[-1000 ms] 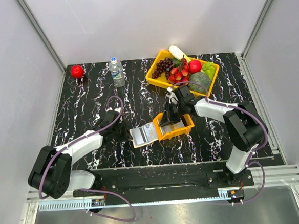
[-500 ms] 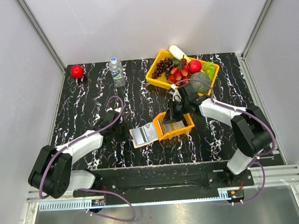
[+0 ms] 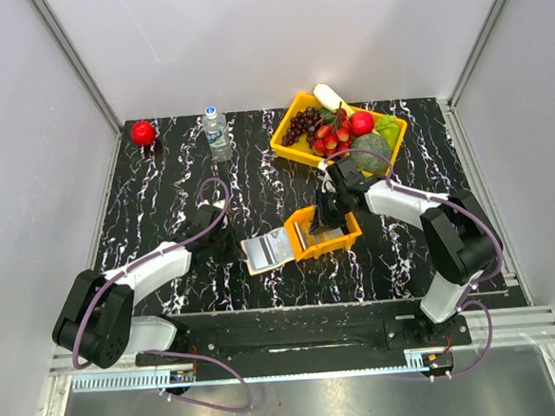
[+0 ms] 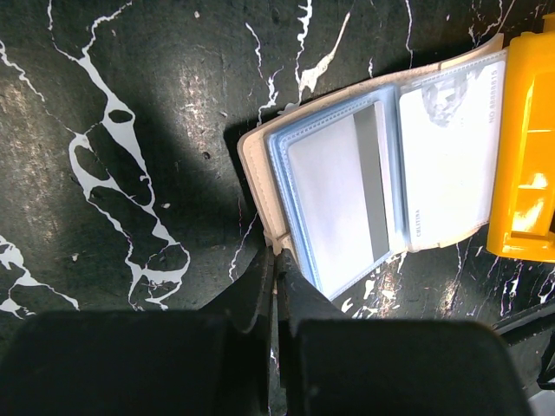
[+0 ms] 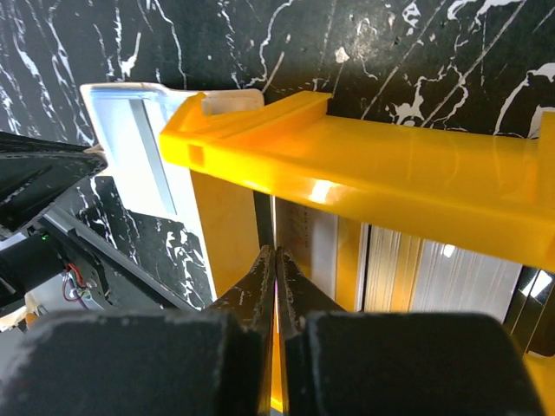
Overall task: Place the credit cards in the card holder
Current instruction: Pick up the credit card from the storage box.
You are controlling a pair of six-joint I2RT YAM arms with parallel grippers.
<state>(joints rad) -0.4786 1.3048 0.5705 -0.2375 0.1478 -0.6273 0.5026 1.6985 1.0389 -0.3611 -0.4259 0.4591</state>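
The card holder point(image 4: 251, 178) lies open and flat on the bench point(image 3: 163, 206), at the centre of the top view, its right edge touching the small orange tray point(image 5: 390, 182). In the left wrist view, 2 of its clear sleeves look filled: a grey-white card with a dark stripe point(image 4: 334, 195) on the left and a white printed card point(image 4: 451, 165) on the right. So the task seems partly done. Pale cards in the tray point(image 5: 451, 282) are left to move; how many there are I cannot tell.

The right claw point(image 5: 276, 253) is down inside the tray with its fingers pressed together, next to an upright card edge point(image 5: 303, 230). Whether that card is pinched between them I cannot tell. The right arm comes in from the right of the top view, elbow raised and wrist tipped down over the tray.

The left claw point(image 4: 276, 260) is fully closed, with its tips touching the holder's lower-left rim. It looks to be steadying the holder, though a true pinch on the cover is not clear. The left arm stretches low from the lower left toward the centre.
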